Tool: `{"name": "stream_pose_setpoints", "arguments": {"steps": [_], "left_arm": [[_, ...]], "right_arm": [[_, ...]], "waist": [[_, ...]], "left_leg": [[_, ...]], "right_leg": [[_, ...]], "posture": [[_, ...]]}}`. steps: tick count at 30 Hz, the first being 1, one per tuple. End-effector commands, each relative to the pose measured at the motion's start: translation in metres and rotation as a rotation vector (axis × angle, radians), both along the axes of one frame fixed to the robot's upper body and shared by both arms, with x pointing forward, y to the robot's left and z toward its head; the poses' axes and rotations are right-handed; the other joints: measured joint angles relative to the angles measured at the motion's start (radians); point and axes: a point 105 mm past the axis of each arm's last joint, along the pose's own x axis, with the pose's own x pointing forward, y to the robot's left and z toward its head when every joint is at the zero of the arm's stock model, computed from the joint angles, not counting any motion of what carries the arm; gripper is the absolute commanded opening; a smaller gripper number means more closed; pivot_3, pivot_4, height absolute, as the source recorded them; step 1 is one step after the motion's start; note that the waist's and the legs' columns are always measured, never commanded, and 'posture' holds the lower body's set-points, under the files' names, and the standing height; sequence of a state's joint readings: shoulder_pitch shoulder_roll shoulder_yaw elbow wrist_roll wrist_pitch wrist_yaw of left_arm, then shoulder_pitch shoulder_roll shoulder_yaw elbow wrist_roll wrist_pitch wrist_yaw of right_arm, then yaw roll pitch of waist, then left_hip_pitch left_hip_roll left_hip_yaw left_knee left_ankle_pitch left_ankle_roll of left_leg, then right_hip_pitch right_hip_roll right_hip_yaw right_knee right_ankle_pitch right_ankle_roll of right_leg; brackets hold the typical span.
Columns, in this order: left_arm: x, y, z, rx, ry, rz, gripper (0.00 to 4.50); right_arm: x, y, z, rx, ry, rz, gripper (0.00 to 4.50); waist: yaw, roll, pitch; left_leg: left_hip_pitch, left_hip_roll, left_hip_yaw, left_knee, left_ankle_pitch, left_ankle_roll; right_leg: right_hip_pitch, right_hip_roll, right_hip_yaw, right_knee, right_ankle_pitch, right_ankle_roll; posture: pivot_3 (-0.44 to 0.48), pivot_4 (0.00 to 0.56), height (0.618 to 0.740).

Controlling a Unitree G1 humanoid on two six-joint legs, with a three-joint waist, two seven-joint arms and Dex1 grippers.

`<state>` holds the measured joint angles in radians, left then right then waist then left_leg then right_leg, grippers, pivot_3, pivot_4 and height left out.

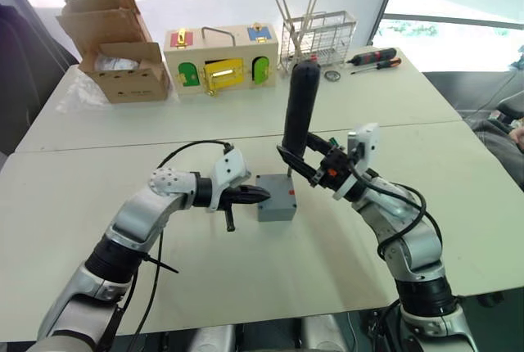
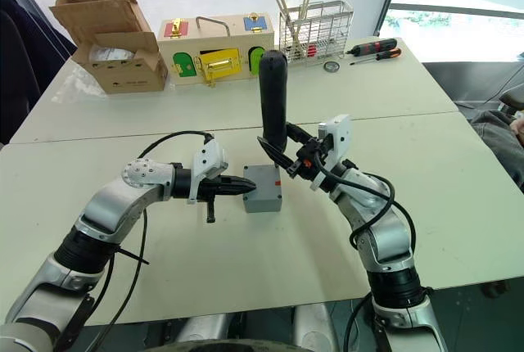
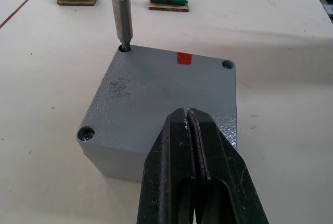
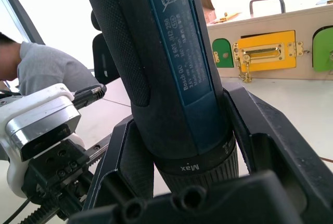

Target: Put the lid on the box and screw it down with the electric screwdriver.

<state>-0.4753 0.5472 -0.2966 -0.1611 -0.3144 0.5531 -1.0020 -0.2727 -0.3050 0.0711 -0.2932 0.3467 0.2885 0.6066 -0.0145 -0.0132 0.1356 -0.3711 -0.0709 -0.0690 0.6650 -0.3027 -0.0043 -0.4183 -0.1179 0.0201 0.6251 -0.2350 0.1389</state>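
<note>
I keep the electric screwdriver (image 1: 299, 106) upright in the right gripper (image 1: 307, 165), clamped on its barrel, with the bit seated in the lid's (image 3: 166, 91) corner hole on the box (image 1: 276, 197) at frame centre. The left gripper (image 3: 188, 117), jaws together, rests against the lid's edge to steady it. The left wrist view shows the bit (image 3: 122, 13) in the hole; the head views show it less clearly

Bright daylight, blown-out windows behind, soft shadows, sharp focus

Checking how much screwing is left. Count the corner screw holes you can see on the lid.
3. One holds the electric screwdriver's bit, one is the next corner along the red-marked edge, one the near corner. The left gripper, shut, hides the fourth corner of the lid.
</note>
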Motion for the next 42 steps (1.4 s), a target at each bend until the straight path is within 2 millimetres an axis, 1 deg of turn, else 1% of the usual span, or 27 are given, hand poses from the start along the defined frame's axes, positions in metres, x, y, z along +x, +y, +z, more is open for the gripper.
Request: {"name": "stream_pose_setpoints", "arguments": {"steps": [1, 7, 8, 11, 16, 19, 20, 21, 23, 33, 37, 42], "left_arm": [[-0.003, 0.001, 0.001, 0.008, -0.007, -0.007, 0.00], [-0.003, 0.002, 0.001, 0.009, -0.002, -0.005, 0.00], [-0.003, 0.002, 0.001, 0.011, -0.002, -0.005, 0.00], [-0.003, 0.004, 0.000, 0.025, -0.005, -0.005, 0.00], [-0.003, 0.005, 0.001, 0.028, -0.006, -0.008, 0.00], [-0.003, 0.004, 0.002, 0.029, -0.006, -0.012, 0.00], [-0.003, 0.004, 0.002, 0.029, -0.006, -0.013, 0.00], [-0.004, 0.004, 0.002, 0.029, -0.005, -0.014, 0.00], [-0.003, 0.004, 0.002, 0.029, -0.004, -0.015, 0.00], [-0.004, 0.004, 0.002, 0.030, -0.001, -0.012, 0.00], [-0.004, 0.004, -0.001, 0.041, 0.001, -0.010, 0.00], [-0.005, 0.004, -0.002, 0.041, 0.002, -0.009, 0.00]], "right_arm": [[-0.001, 0.005, -0.053, -0.015, 0.238, 0.020, 1.84], [0.000, 0.002, -0.053, 0.019, 0.219, -0.016, 1.84], [0.001, 0.003, -0.048, 0.069, 0.217, -0.030, 1.84], [-0.005, 0.011, -0.050, 0.058, 0.204, -0.013, 1.84], [-0.011, 0.016, -0.061, 0.056, 0.233, -0.004, 1.84], [-0.013, 0.017, -0.067, 0.027, 0.235, -0.002, 1.84], [-0.013, 0.016, -0.070, 0.015, 0.238, -0.006, 1.84], [-0.012, 0.016, -0.076, -0.006, 0.250, -0.013, 1.84], [-0.010, 0.015, -0.083, -0.038, 0.264, -0.027, 1.84], [-0.008, 0.014, -0.090, -0.066, 0.275, -0.033, 1.84], [-0.006, 0.017, -0.094, -0.089, 0.275, -0.042, 1.84], [-0.010, 0.020, -0.102, -0.086, 0.302, -0.031, 1.84]], "waist": [[0.000, 0.000, 0.000], [0.000, 0.000, 0.000], [-0.001, 0.000, 0.000], [-0.002, 0.000, 0.000], [-0.005, 0.001, -0.001], [-0.006, 0.001, -0.001], [-0.006, 0.001, -0.001], [-0.006, 0.001, -0.001], [-0.006, 0.000, -0.002], [-0.005, -0.001, -0.006], [-0.005, -0.001, -0.007], [-0.003, -0.002, -0.008]], "left_leg": [[0.000, 0.000, 0.000, 0.000, 0.000, 0.000], [0.000, 0.000, 0.000, -0.001, 0.000, 0.000], [0.000, 0.000, 0.000, -0.001, 0.000, 0.000], [0.000, 0.000, 0.000, -0.001, 0.000, 0.000], [0.002, 0.001, 0.000, -0.003, -0.001, 0.001], [0.008, 0.001, 0.000, -0.005, -0.001, 0.001], [0.013, 0.001, 0.000, -0.008, -0.001, 0.002], [0.016, 0.001, 0.000, -0.009, -0.001, 0.002], [0.017, 0.001, 0.000, -0.011, -0.001, 0.002], [0.018, 0.004, 0.000, -0.013, -0.001, 0.002], [0.019, 0.005, 0.000, -0.013, -0.001, 0.002], [0.019, 0.005, 0.000, -0.014, -0.001, 0.002]], "right_leg": [[0.000, 0.000, 0.000, 0.000, 0.000, 0.000], [0.000, 0.000, 0.000, -0.001, 0.000, 0.000], [0.000, 0.000, 0.000, -0.001, 0.000, 0.000], [0.000, 0.000, 0.000, -0.002, 0.000, 0.000], [0.003, 0.001, 0.000, -0.006, 0.000, 0.000], [0.009, 0.001, 0.000, -0.009, 0.000, 0.000], [0.013, 0.001, 0.000, -0.011, 0.000, 0.000], [0.015, 0.001, 0.000, -0.011, -0.001, 0.000], [0.015, 0.001, 0.000, -0.011, -0.002, -0.001], [0.016, 0.001, 0.000, -0.011, -0.002, -0.001], [0.016, 0.002, 0.000, -0.011, -0.002, -0.001], [0.017, 0.002, -0.001, -0.012, -0.003, -0.002]], "posture": [[0.000, 0.150, 0.734], [0.000, 0.150, 0.734], [0.000, 0.150, 0.734], [0.000, 0.150, 0.734], [0.000, 0.150, 0.734], [0.000, 0.150, 0.734], [0.000, 0.150, 0.734], [0.000, 0.150, 0.734], [0.000, 0.150, 0.734], [0.000, 0.150, 0.734], [0.000, 0.150, 0.734], [0.000, 0.150, 0.734]]}}
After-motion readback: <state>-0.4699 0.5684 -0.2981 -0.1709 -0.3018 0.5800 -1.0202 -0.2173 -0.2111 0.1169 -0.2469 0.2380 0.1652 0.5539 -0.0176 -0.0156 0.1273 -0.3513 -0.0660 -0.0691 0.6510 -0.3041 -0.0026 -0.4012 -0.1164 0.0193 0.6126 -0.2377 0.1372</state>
